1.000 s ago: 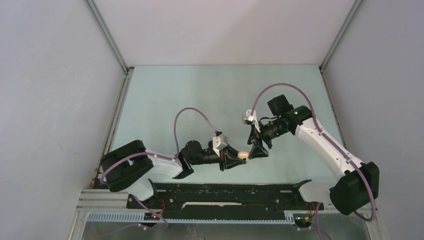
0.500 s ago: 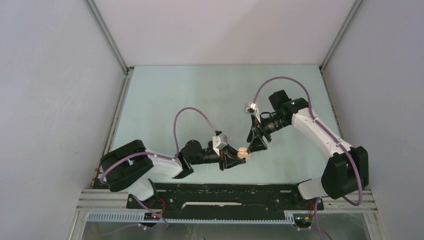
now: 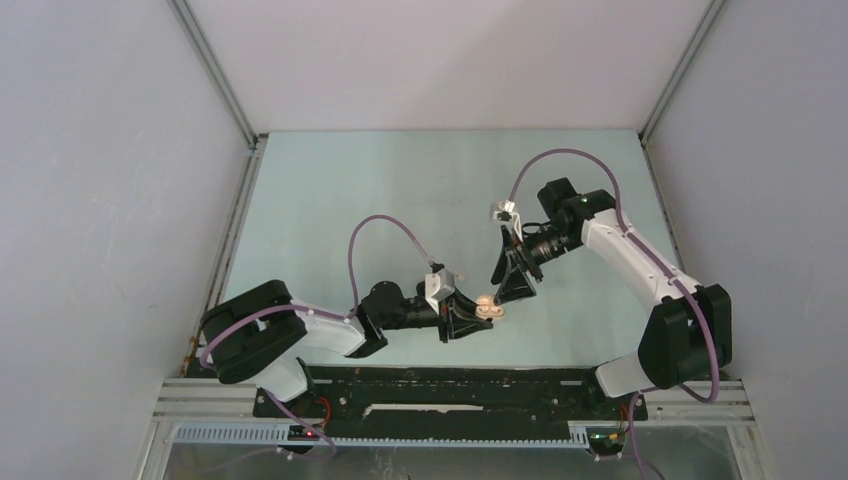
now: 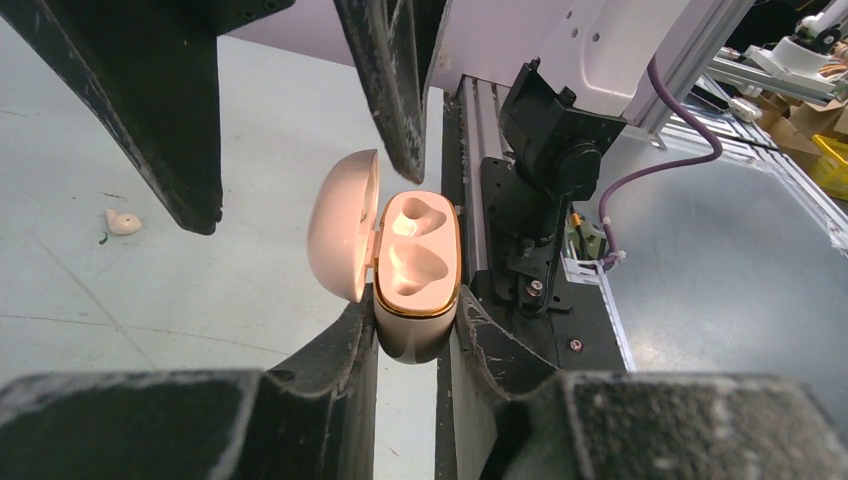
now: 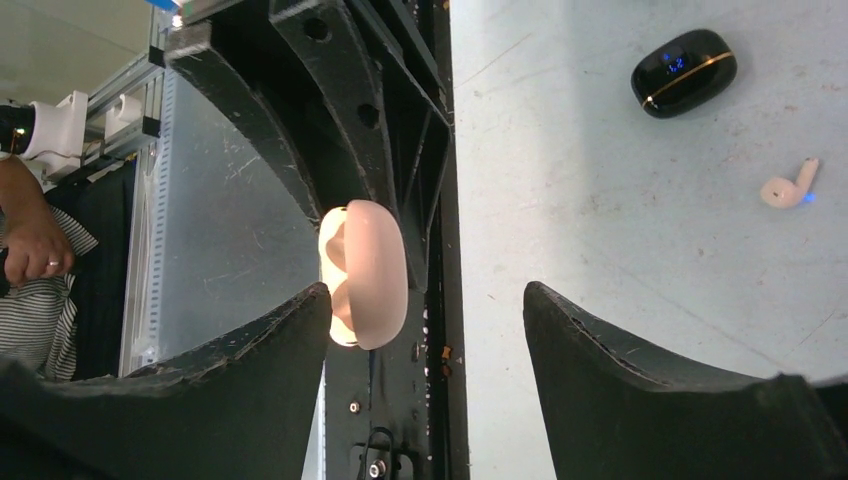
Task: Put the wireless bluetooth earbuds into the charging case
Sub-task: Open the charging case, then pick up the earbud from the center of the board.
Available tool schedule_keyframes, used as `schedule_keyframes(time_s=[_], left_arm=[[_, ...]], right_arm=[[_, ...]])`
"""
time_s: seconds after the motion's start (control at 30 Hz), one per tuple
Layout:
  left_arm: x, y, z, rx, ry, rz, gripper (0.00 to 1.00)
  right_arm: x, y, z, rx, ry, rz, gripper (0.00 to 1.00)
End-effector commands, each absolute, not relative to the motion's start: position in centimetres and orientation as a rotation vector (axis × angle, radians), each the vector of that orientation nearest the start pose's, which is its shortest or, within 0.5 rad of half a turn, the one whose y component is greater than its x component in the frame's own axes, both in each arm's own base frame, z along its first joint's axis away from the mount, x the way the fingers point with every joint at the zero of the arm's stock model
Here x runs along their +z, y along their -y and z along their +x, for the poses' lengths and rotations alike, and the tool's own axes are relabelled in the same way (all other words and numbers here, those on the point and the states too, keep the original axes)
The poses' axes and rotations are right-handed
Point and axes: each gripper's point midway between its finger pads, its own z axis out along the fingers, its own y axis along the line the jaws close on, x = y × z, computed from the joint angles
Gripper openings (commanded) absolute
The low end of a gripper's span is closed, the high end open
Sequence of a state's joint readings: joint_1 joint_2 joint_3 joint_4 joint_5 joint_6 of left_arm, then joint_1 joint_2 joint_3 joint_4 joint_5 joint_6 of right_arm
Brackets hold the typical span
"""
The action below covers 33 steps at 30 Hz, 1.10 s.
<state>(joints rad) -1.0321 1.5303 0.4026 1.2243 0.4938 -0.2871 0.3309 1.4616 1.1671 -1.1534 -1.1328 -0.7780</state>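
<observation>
Gaping beige-pink charging case [image 4: 415,275], gold-rimmed

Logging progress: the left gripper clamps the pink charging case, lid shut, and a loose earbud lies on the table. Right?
The lid is open, as the left wrist view shows. The left gripper does clamp the pink charging case, and a loose earbud lies on the table.

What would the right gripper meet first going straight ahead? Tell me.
Probably the open lid of the pink charging case, clamped in the left gripper; depth is unclear.
</observation>
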Motion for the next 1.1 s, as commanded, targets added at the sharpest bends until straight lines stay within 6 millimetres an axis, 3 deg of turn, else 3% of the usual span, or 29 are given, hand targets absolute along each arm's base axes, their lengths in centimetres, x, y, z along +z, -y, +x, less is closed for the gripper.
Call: schedule_keyframes(time_s=[0.0, 0.13, 0.4, 0.53, 0.7, 0.8, 0.87, 0.9, 0.97, 1.07], left_arm=[[18.3, 39.3, 12.4, -1.399, -1.25, 0.985, 0.0], [18.1, 39.4, 12.6, -1.394, -1.256, 0.981, 0.0], [17.1, 39.2, 12.5, -1.407, -1.263, 0.968, 0.0], [17.4, 38.9, 12.4, -1.414, -1.257, 0.947, 0.0], [18.3, 38.7, 12.5, -1.409, -1.257, 0.931, 0.0], [18.4, 38.3, 12.5, -1.399, -1.246, 0.927, 0.0], [17.9, 38.0, 12.5, -1.39, -1.241, 0.921, 0.0], [17.6, 37.9, 12.5, -1.384, -1.242, 0.917, 0.0], [18.0, 38.0, 12.5, -1.404, -1.243, 0.9, 0.0], [19.0, 38.1, 12.2, -1.409, -1.224, 0.92, 0.0]], right_arm=[[21.4, -21.8, 16.9, 1.477, -1.869, -1.381, 0.73], [22.2, -21.3, 16.8, 1.413, -1.839, -1.395, 0.74], [23.6, -18.9, 20.2, 1.286, -1.867, -1.233, 0.74], [22.1, -17.3, 23.1, 1.087, -2.01, -1.147, 0.74], [21.2, -15.0, 26.5, 0.843, -2.07, -1.004, 0.76], [20.6, -12.0, 30.1, 0.567, -2.112, -0.851, 0.84], [20.4, -9.1, 32.1, 0.413, -2.114, -0.707, 0.97], [20.3, -7.0, 33.0, 0.372, -2.117, -0.588, 0.99], [20.0, -3.8, 34.4, 0.378, -2.115, -0.345, 1.0], [18.2, -1.7, 34.7, 0.537, -2.159, -0.175, 1.0]])
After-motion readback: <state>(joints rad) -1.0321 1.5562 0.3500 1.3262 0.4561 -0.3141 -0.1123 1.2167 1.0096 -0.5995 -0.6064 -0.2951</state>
